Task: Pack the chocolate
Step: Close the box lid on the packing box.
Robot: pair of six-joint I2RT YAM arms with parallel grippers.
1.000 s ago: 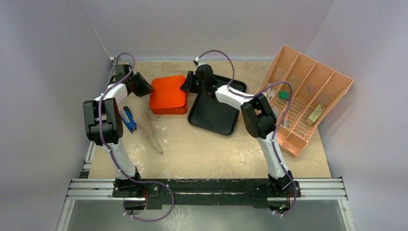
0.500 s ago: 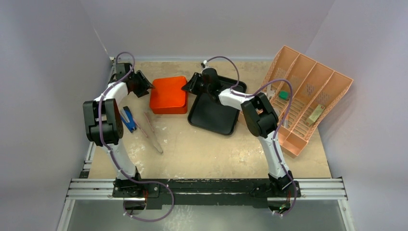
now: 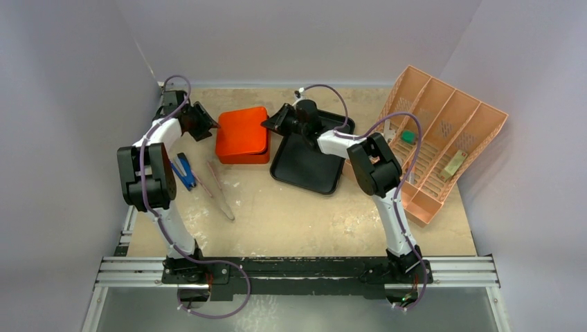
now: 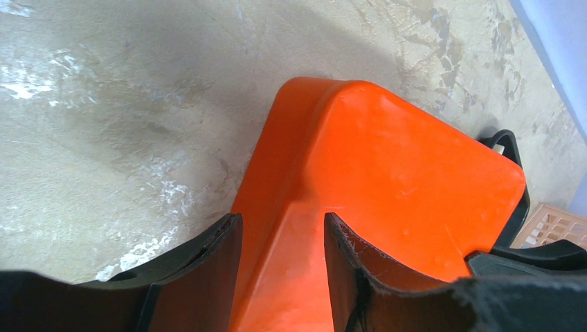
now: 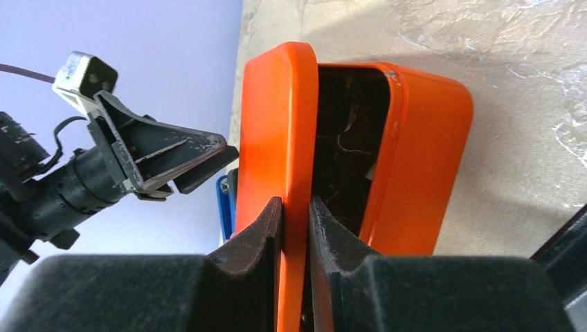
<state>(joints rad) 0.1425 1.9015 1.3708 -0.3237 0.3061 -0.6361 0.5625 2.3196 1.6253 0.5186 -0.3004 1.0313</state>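
At the far middle of the tabletop (image 3: 291, 214), your right hand (image 5: 294, 204) pinches the edge of the box (image 3: 242, 135) lid (image 5: 273, 124), which stands ajar. Your left hand (image 4: 282, 218) is partly open, just beside the box's left side, holding nothing. The inside looks dark; you cannot make out the chocolate.

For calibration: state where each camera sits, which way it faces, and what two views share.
Top external: above and behind, looking down at the table; left arm and right arm show.
Left wrist: on the left arm, facing the orange box; open left gripper astride its corner.
Right wrist: facing the box's gap; right gripper pinching the lid.
Shared: both wrist views show the box.
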